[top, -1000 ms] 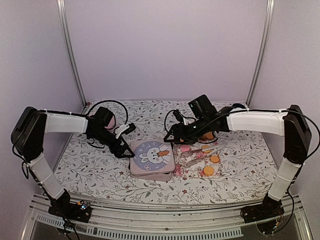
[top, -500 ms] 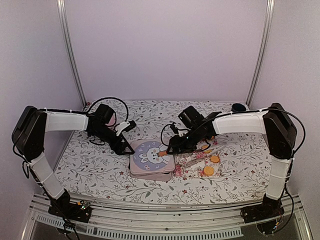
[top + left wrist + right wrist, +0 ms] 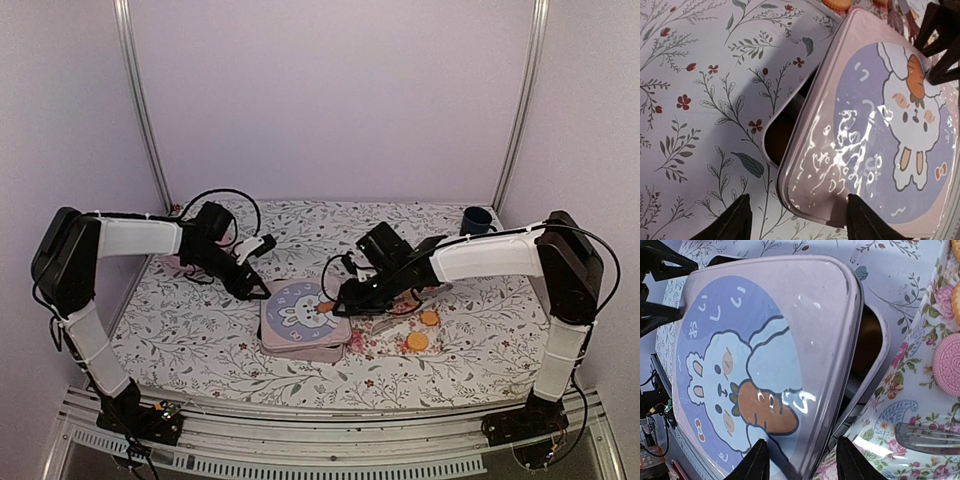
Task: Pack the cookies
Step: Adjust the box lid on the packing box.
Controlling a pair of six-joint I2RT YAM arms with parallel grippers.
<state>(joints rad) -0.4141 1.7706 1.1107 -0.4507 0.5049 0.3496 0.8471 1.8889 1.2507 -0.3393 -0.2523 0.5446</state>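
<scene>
A pink tin box (image 3: 305,345) has a bunny lid (image 3: 300,312) lying askew on it, so a dark gap shows in the left wrist view (image 3: 785,131). Orange cookies (image 3: 417,341) lie on a floral sheet (image 3: 385,338) to its right. A pink cookie (image 3: 947,362) and an orange one (image 3: 956,295) show in the right wrist view. My left gripper (image 3: 255,286) is open, and its fingers straddle the lid's far-left corner (image 3: 800,222). My right gripper (image 3: 340,305) is open, and its fingers straddle the lid's right edge (image 3: 805,460).
A blue cup (image 3: 477,215) stands at the back right. A metal utensil (image 3: 925,432) lies on the floral sheet beside the box. A pink object (image 3: 170,262) lies behind my left arm. Walls close in the table at the back and sides.
My right gripper has moved down to the lid's right edge. My left gripper has stayed by the lid's far-left corner.
</scene>
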